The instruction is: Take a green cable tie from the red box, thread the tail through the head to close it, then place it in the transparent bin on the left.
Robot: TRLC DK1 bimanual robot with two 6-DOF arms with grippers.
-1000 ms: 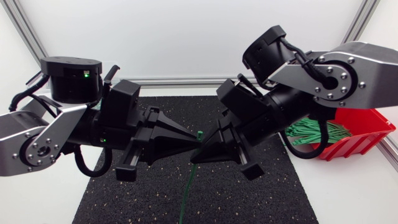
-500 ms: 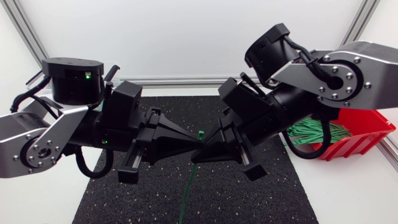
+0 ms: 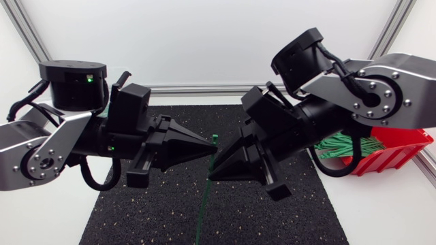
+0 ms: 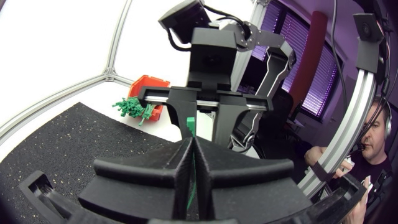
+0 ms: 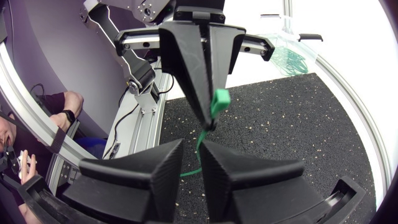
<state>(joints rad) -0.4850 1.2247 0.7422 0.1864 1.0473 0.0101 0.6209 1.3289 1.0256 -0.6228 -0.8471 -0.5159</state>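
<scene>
A green cable tie (image 3: 206, 197) hangs above the black mat, its head (image 3: 215, 139) on top and its tail trailing towards the front edge. My left gripper (image 3: 210, 146) is shut on the tie just below the head; the left wrist view shows the strip pinched between its fingers (image 4: 191, 168). My right gripper (image 3: 213, 173) stands open facing it, slightly lower. The right wrist view shows the tie (image 5: 200, 140) passing through the gap of the right gripper (image 5: 191, 150). The red box (image 3: 402, 146) with a heap of green ties (image 3: 340, 144) is at the right. The transparent bin (image 5: 289, 53) shows behind the left arm.
The black speckled mat (image 3: 157, 218) covers the middle of the white table. Both arms meet over its centre. The red box sits off the mat's right edge, partly behind my right arm.
The right gripper has opened. The left gripper has closed fully on the tie and risen a little with it.
</scene>
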